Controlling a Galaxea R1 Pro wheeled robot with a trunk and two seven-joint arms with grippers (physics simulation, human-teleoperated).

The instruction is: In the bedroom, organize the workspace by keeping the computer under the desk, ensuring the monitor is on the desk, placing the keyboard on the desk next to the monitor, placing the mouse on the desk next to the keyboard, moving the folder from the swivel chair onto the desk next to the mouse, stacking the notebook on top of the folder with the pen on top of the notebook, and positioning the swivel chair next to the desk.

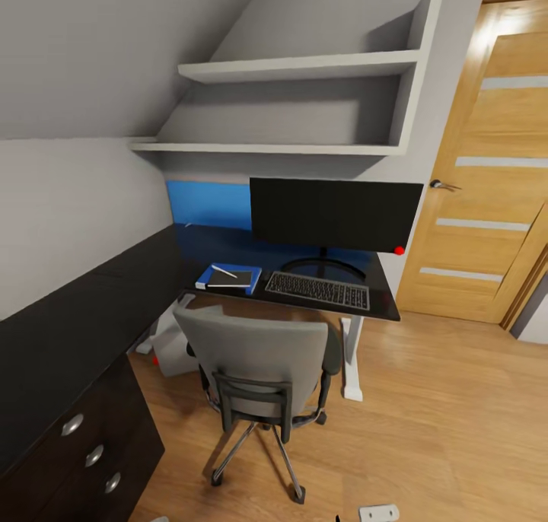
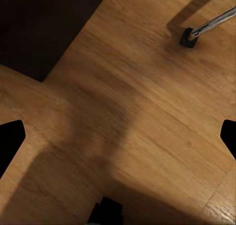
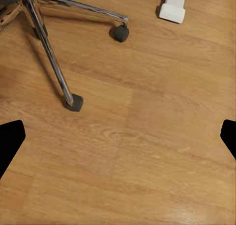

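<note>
Wrapping up, by our read: most of the layout is already in place. The monitor (image 1: pixel 336 214) is sitting on the desk (image 1: pixel 384 307), the keyboard (image 1: pixel 317 290) is lying just in front of its stand, and the blue folder (image 1: pixel 251 281) is lying just beside the keyboard, toward the robot's left, with the dark notebook (image 1: pixel 230 279) stacked on it and the pen (image 1: pixel 224 272) on top. A pale box under the desk, partly hidden by the chair, is probably the computer (image 1: pixel 171 343). We cannot make out a mouse on the desk, too small or hidden.

The swivel chair (image 1: pixel 259 362) is standing right at the desk front, seat facing in, so we are judging the chair step as done or nearly so. Next move, as we see it: confirming the mouse's spot, and if it is missing, locating it before anything else.

Both arms are hanging low with the wrists pointing down at the wood floor (image 3: pixel 162 151). The right wrist view is showing the chair's chrome legs and casters (image 3: pixel 74 103) and a white desk foot (image 3: pixel 172 6). The left gripper (image 2: pixel 118 136) and right gripper (image 3: pixel 118 136) are both spread wide, fingertips at the frame edges, holding nothing.
</note>
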